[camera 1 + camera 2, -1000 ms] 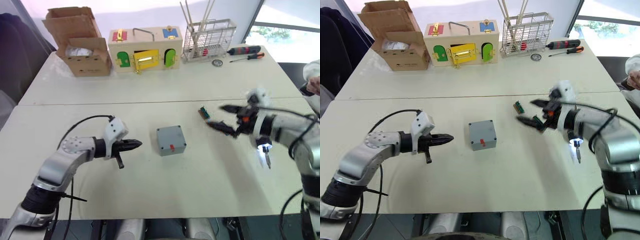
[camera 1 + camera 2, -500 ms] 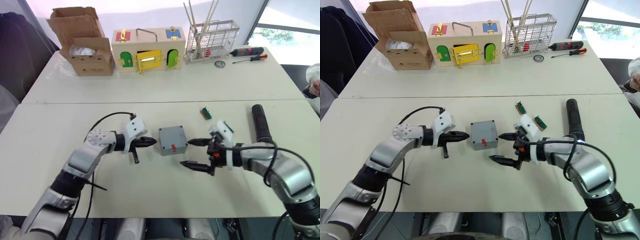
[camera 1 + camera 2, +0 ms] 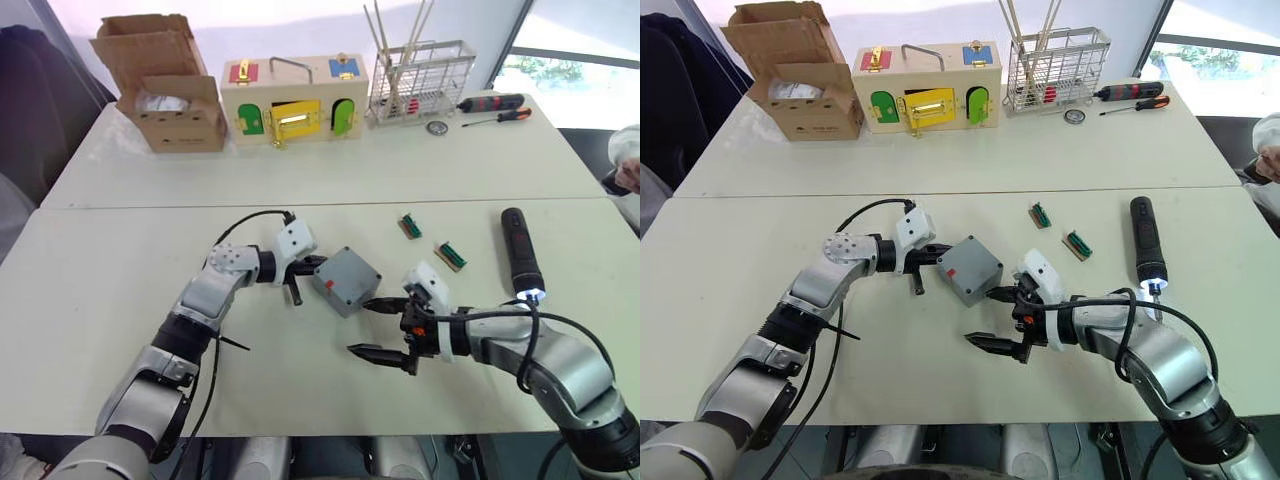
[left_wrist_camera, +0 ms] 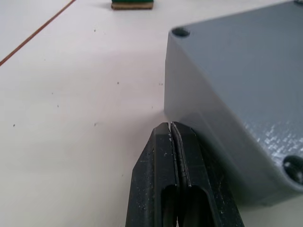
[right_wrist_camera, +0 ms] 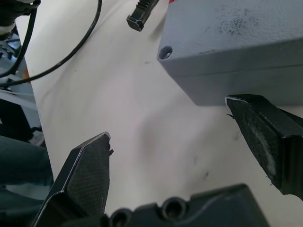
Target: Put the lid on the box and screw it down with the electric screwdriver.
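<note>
- The left tool point(image 4: 173, 130) had its two black fingers pressed together, tips touching the side of the small grey square plastic box point(image 3: 346, 281), which sat turned at an angle on the white table point(image 3: 120, 290).
- The right tool point(image 3: 378, 327) was spread wide, one finger just beside the box's near corner, the other well clear of it.
- The thick black cylindrical electric screwdriver point(image 3: 520, 253) lay on the table beyond the right tool, its tip lit.
</note>
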`<state>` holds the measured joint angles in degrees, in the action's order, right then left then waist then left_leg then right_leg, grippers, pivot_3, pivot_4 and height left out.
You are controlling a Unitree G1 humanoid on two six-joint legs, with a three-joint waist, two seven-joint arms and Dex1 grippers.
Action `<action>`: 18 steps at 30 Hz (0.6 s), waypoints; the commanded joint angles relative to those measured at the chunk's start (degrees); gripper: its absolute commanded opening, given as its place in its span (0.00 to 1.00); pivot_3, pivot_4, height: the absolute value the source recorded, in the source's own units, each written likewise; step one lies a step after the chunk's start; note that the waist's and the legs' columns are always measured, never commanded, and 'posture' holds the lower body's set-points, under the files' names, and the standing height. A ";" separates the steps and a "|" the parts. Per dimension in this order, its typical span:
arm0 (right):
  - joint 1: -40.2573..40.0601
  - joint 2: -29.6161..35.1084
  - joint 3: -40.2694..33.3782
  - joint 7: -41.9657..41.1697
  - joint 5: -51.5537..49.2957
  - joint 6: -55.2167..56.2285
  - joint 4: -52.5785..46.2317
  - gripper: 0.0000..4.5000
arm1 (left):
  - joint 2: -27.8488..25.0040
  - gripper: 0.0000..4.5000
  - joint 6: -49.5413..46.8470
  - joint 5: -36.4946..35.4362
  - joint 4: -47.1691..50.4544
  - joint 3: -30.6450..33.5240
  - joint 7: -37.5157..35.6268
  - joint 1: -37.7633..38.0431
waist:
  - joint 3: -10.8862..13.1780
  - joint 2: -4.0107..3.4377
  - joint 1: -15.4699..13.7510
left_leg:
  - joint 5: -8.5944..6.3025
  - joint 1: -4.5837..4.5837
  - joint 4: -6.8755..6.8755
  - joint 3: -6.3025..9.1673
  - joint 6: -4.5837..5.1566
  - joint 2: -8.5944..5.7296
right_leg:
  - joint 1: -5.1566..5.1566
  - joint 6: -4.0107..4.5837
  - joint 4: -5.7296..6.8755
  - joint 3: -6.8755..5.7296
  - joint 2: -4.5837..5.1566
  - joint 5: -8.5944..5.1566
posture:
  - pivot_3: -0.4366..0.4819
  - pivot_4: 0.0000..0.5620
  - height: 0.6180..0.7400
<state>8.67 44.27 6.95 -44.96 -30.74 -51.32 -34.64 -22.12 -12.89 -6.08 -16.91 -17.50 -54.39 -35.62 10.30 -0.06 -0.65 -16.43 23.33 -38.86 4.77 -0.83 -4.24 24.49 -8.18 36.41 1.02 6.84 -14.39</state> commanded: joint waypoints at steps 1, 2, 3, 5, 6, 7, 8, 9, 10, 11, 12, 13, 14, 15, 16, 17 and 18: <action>-0.36 3.70 -4.09 -1.23 -1.23 -1.15 -2.09 0.99 | -3.41 0.00 1.23 2.11 1.25 2.25 1.48 0.52 | 0.00 0.00 0.02 | -0.01 0.00 -0.03 0.00 0.02 0.00 | -0.02 0.00 0.01 0.00 0.00 0.00 | 0.48 0.27 0.92; -0.03 4.75 -4.19 -1.59 -0.20 0.06 -1.24 0.99 | -4.44 0.00 -0.30 0.69 2.65 3.60 0.92 1.68 | 0.00 0.00 0.04 | -0.02 0.00 -0.04 0.00 0.03 0.01 | -0.02 0.00 0.01 0.00 0.00 0.00 | 0.48 0.27 0.92; 0.93 5.45 -3.85 -1.78 1.81 2.53 0.42 0.99 | -5.80 0.00 -2.73 -1.59 4.85 5.45 -0.10 3.42 | 0.00 0.00 0.16 | -0.03 0.00 -0.04 0.00 0.05 0.01 | -0.02 0.00 0.02 0.00 0.00 0.00 | 0.48 0.27 0.92; 2.24 6.12 -2.84 -2.19 4.56 6.08 2.79 0.99 | -7.51 0.00 -6.80 -4.80 9.21 7.65 -1.83 6.11 | 0.00 0.00 0.51 | -0.07 -0.01 -0.03 -0.01 0.10 0.05 | -0.01 -0.01 0.02 0.01 -0.01 0.00 | 0.48 0.27 0.92; 2.81 6.19 -1.82 -2.66 5.84 7.87 3.89 0.99 | -8.24 0.00 -8.77 -6.17 12.10 8.07 -2.70 7.55 | 0.00 0.00 0.49 | -0.08 -0.01 -0.03 -0.01 0.12 0.08 | 0.00 -0.01 0.02 0.01 -0.01 -0.01 | 0.48 0.27 0.92; 3.37 5.94 -0.88 -3.02 7.00 9.60 5.06 0.99 | -8.81 0.00 -10.80 -7.49 15.05 8.22 -3.36 8.82 | 0.00 0.00 0.44 | -0.08 -0.01 -0.03 0.00 0.12 0.08 | 0.00 -0.01 0.02 0.01 -0.01 0.00 | 0.48 0.27 0.92; 4.22 5.42 0.27 -3.62 8.18 11.57 6.62 0.99 | -9.68 0.00 -13.26 -9.30 18.74 8.15 -4.52 10.50 | 0.00 0.00 0.24 | -0.08 0.00 -0.04 0.00 0.11 0.10 | 0.00 -0.01 0.02 0.01 -0.01 -0.01 | 0.48 0.27 0.92; 5.04 4.95 1.29 -4.16 9.17 13.14 7.90 0.99 | -10.52 0.00 -15.24 -10.74 21.76 7.89 -5.65 11.90 | 0.00 0.00 0.12 | -0.08 0.00 -0.06 0.00 0.11 0.10 | -0.02 -0.01 0.03 0.01 0.01 -0.01 | 0.48 0.27 0.92; 5.81 4.45 2.16 -4.63 9.98 14.44 9.01 0.99 | -11.23 0.00 -17.02 -11.86 24.14 7.54 -6.42 12.99 | 0.00 0.01 0.10 | -0.08 0.01 -0.10 0.00 0.11 0.11 | -0.02 -0.01 0.03 0.01 0.01 -0.01 | 0.48 0.27 0.92; 6.61 3.87 3.01 -5.14 10.49 15.25 10.00 0.99 | -11.64 0.00 -18.48 -12.59 25.83 7.16 -6.80 13.84 | 0.00 0.01 -0.01 | -0.08 0.01 -0.13 0.00 0.11 0.11 | -0.05 -0.01 0.03 0.03 0.01 0.00 | 0.48 0.27 0.92; 7.26 3.44 3.81 -5.78 11.02 16.04 10.78 0.99 | -11.74 0.00 -19.41 -12.92 26.79 6.79 -6.86 14.34 | 0.00 0.01 -0.08 | -0.08 0.01 -0.14 0.00 0.11 0.09 | -0.06 -0.01 0.03 0.03 0.03 -0.01 | 0.48 0.27 0.92; 7.81 3.12 4.66 -6.53 11.69 17.06 11.48 0.99 | -11.55 0.00 -20.13 -13.02 27.47 6.34 -6.59 14.65 | 0.00 0.01 -0.07 | -0.08 0.01 -0.17 0.01 0.11 0.09 | -0.07 -0.01 0.04 0.02 0.03 0.00 | 0.48 0.27 0.92; 8.19 2.92 5.35 -7.21 12.18 17.79 11.97 0.99 | -11.13 0.00 -20.51 -12.88 27.85 5.89 -6.15 14.81 | 0.00 0.01 -0.08 | -0.08 0.00 -0.18 0.00 0.11 0.09 | -0.07 -0.01 0.04 0.02 0.03 -0.01 | 0.48 0.27 0.92; 8.56 2.69 5.88 -7.87 12.47 18.30 12.34 0.99 | -10.66 0.00 -20.63 -12.65 27.85 5.39 -5.77 14.76 | 0.00 0.01 -0.07 | -0.08 0.01 -0.18 0.01 0.11 0.08 | -0.07 -0.01 0.04 0.02 0.03 0.00 | 0.48 0.27 0.92; 8.85 2.44 6.22 -8.42 12.50 18.55 12.51 0.99 | -10.21 0.00 -20.43 -12.23 27.56 4.74 -5.52 14.60 | 0.00 0.01 -0.06 | -0.08 0.00 -0.18 0.01 0.11 0.08 | -0.07 -0.01 0.04 0.02 0.03 0.00 | 0.48 0.27 0.92; 9.10 2.16 6.42 -8.79 12.37 18.40 12.55 0.99 | -9.50 0.00 -19.59 -11.48 26.71 3.92 -5.16 14.27 | 0.00 0.01 -0.01 | -0.08 0.01 -0.18 0.01 0.12 0.08 | -0.07 -0.01 0.04 0.02 0.03 0.00 | 0.48 0.27 0.92; 9.18 1.99 6.56 -9.17 12.29 18.27 12.50 0.99 | -8.61 0.00 -18.78 -10.75 25.71 3.28 -4.43 13.85 | 0.00 0.01 0.00 | -0.09 0.01 -0.18 0.00 0.12 0.08 | -0.07 -0.01 0.03 0.02 0.03 0.00 | 0.48 0.27 0.92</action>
<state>17.03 46.54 13.26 -53.05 -18.23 -34.02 -20.95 -31.22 -33.02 -17.47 8.73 -13.37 -59.58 -20.90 10.29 -0.05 -0.65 -16.51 23.34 -39.03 4.78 -0.71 -4.16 24.42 -8.19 36.44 1.04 6.86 -14.40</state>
